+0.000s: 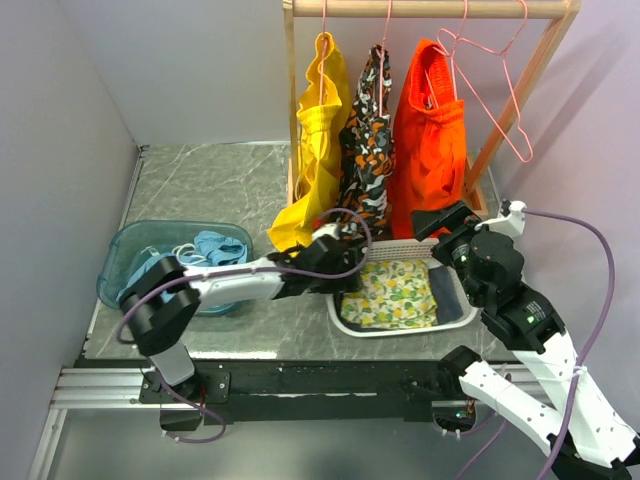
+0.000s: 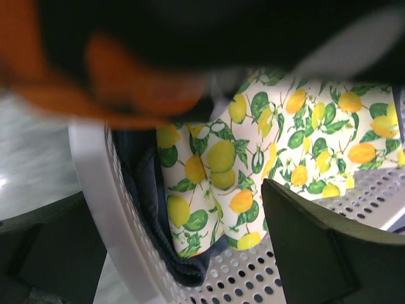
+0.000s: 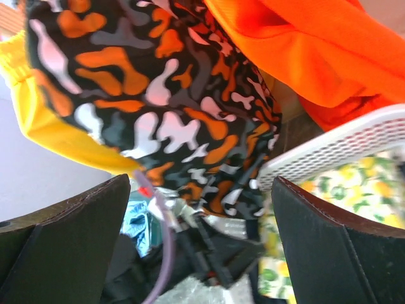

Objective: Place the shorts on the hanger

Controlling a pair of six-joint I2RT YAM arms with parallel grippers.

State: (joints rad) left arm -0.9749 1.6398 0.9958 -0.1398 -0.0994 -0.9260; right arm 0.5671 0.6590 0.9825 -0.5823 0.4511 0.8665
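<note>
The light-blue shorts (image 1: 207,248) lie bunched in a teal bin at the left; a bit of them shows in the right wrist view (image 3: 135,218). The empty pink wire hanger (image 1: 514,110) hangs tilted from the wooden rail at the right. My left gripper (image 1: 340,255) is open and empty over the left end of the white basket (image 1: 385,330); in its wrist view its fingers (image 2: 329,247) straddle the basket's left rim. My right gripper (image 1: 432,222) is open and empty above the basket's back right corner, its fingers (image 3: 342,247) pointing at the hanging clothes.
A yellow garment (image 1: 315,150), a black patterned garment (image 1: 368,140) and orange shorts (image 1: 430,140) hang on the rail. The basket holds the lemon-print cloth (image 1: 400,292) over a dark navy cloth (image 2: 149,209). The teal bin (image 1: 120,262) stands at the table's left.
</note>
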